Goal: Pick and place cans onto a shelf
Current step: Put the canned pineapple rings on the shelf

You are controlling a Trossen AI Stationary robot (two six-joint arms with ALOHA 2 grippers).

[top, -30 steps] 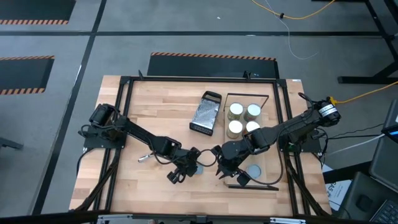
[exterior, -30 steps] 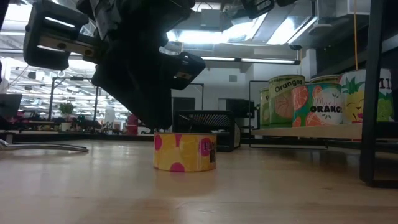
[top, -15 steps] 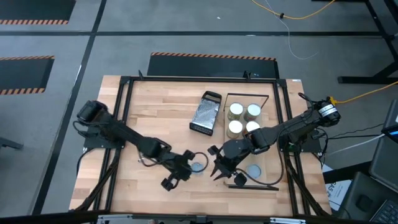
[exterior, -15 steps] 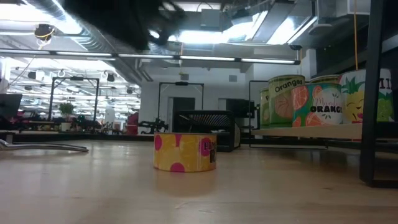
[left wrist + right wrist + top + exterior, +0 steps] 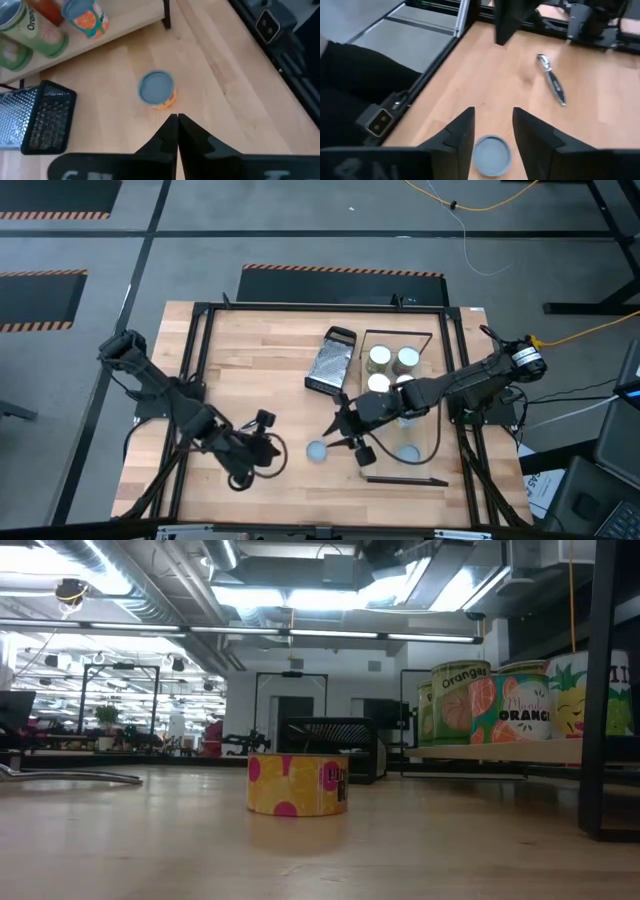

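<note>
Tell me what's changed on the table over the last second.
The left tool, shut, pulled back from the yellow can toward the table's left front, leaving the can where it stood. The right tool, part open, swung over and now hovers above that can. The cans on the shelf, the grater and the yellow can did not move.

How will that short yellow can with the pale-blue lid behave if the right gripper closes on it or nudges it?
The yellow can is wider than tall and stands flat on the table, so it should slide, not tip. Its round metal wall looks rigid but could slip or twist in a pinch. The part-open right gripper hangs high above it, so a centred squeeze looks feasible.
</note>
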